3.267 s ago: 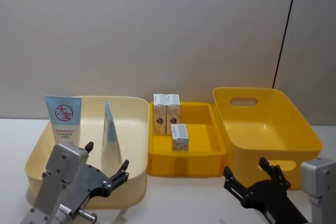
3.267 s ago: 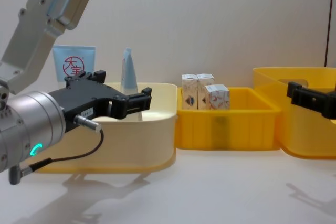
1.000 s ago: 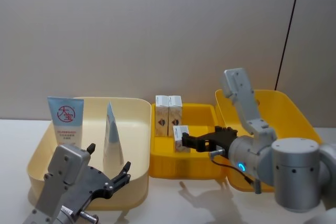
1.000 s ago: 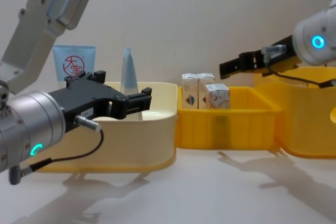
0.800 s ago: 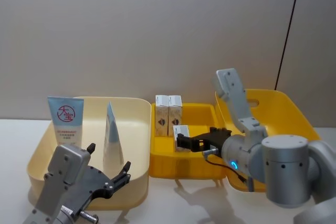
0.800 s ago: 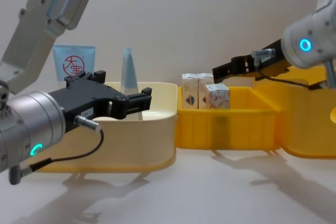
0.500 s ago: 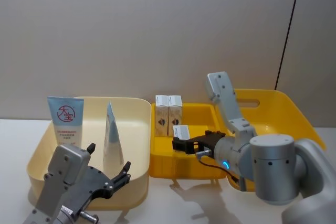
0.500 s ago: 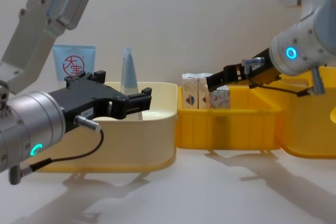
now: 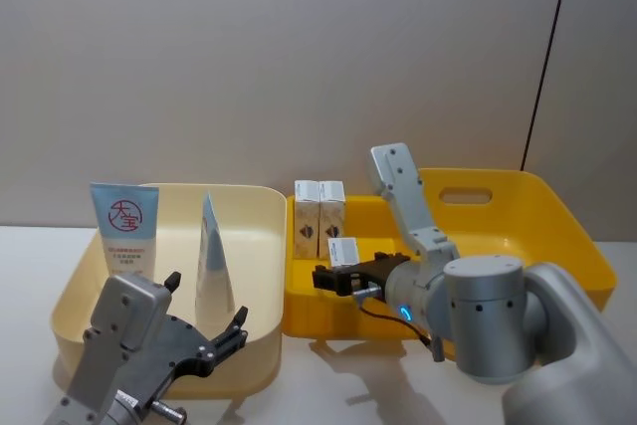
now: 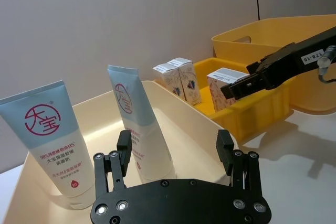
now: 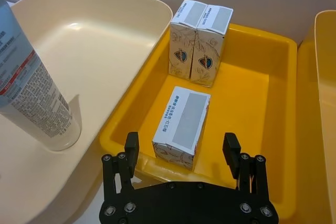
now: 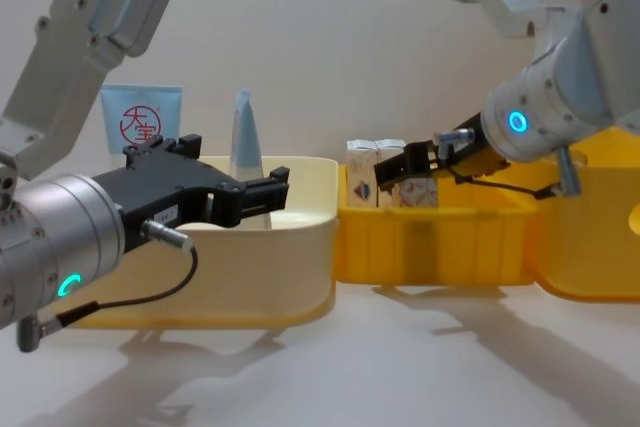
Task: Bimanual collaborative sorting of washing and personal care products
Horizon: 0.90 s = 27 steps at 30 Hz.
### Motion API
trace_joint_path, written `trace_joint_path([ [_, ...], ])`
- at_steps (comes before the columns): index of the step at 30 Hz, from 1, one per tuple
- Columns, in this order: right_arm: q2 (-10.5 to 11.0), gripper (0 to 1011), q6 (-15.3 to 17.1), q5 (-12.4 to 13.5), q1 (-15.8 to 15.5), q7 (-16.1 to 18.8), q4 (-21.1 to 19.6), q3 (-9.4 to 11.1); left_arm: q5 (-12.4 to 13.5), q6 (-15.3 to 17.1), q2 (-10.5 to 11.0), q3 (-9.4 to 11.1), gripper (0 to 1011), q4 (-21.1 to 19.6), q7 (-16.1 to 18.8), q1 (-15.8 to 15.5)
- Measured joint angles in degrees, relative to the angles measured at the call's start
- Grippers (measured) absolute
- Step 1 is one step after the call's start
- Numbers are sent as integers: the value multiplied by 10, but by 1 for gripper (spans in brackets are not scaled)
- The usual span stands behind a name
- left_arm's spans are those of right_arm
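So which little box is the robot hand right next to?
Find the small yellow bin in the middle, between the cream bin, where the left gripper hangs, and the big yellow bin. Two white cartons stand pressed together at its back wall; yours is the third carton, alone nearer the robot, with the open right gripper just in front.

Chest view: lone carton (image 12: 418, 193) largely masked by right gripper (image 12: 400, 172). Lower part of logo tube (image 12: 141, 119) screened by left gripper (image 12: 233, 160) and cream bin (image 12: 290, 247) wall. Right wrist view: tapering tube (image 11: 31, 87) cropped at picture edge, its small print unreadable.
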Motion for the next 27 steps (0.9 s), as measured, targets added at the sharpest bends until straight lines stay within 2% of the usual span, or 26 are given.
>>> trace_joint_path([
  [17,-21,998,-25,-18,27,-6,60,-6,0,0,0,0,1003,0,0,0],
  [27,-29,998,-35,-24,38,-4,82,-9,0,0,0,0,1004,0,0,0],
])
